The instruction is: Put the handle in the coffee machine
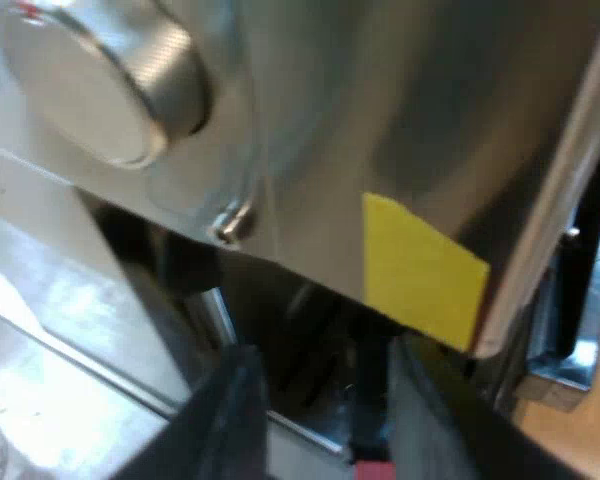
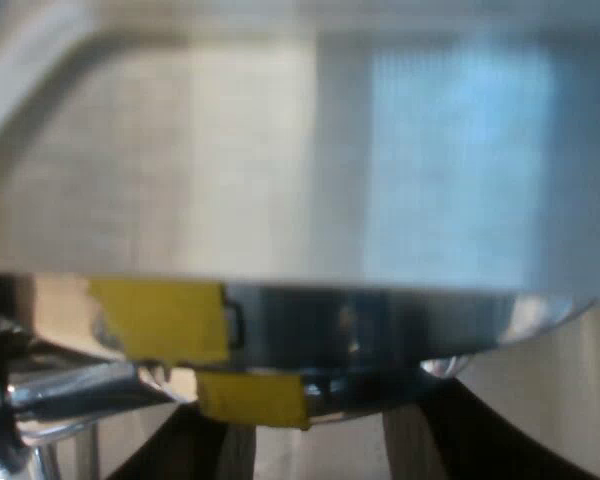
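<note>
Left wrist view had my left gripper (image 1: 325, 430) beneath the espresso machine (image 1: 380, 120), jaws apart around the handle (image 1: 372, 440); my right gripper (image 2: 315, 450) was likewise spread.

Black, blunt-fingered left hand (image 1: 325, 360)

The left gripper (image 1: 325, 385) faces the espresso machine (image 1: 410, 120) at close range, and its steel front panel closes off everything above the jaws. A round knob (image 1: 100, 80) juts out of the panel farther up, and a yellow tape patch (image 1: 420, 270) sits at its lower edge. Below that edge a dark recess opens straight ahead. The handle (image 1: 368, 400) stands between the parted jaws near one finger, with free room on its other side. The right gripper (image 2: 325, 435) has bare room between its spread jaws, but a steel rim (image 2: 400, 320) with yellow tape pieces (image 2: 160, 320) lies straight across them.
</note>
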Controlling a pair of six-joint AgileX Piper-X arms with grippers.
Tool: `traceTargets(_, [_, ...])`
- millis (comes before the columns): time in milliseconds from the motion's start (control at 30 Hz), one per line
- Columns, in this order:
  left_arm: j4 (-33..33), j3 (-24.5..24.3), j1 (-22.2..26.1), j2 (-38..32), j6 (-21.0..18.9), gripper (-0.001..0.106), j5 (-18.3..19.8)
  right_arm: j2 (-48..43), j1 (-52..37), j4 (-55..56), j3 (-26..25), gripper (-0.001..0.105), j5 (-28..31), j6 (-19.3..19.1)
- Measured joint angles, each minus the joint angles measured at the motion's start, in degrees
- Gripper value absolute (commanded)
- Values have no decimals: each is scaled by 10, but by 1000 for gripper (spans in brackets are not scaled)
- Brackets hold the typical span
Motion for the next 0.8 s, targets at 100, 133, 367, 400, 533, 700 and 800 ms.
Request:
traceTargets(100, [0, 0, 0, 0, -1, 0, -36, 0, 0, 0, 0, 33, 0, 0])
traceTargets(133, [-2, 0, 0, 0, -1, 0, -48, 0, 0, 0, 0, 33, 0, 0])
traceTargets(367, [-20, 0, 0, 0, -1, 0, -107, 0, 0, 0, 0, 33, 0, 0])
traceTargets(400, [-20, 0, 0, 3, -1, 0, -110, 0, 0, 0, 0, 33, 0, 0])
traceTargets(533, [-35, 0, 0, 29, -1, 0, -117, 0, 0, 0, 0, 33, 0, 0])
traceTargets(700, [-46, 0, 0, 54, -1, 0, -147, 0, 0, 0, 0, 33, 0, 0])
traceTargets(800, [-46, 0, 0, 58, -1, 0, -153, 0, 0, 0, 0, 33, 0, 0])
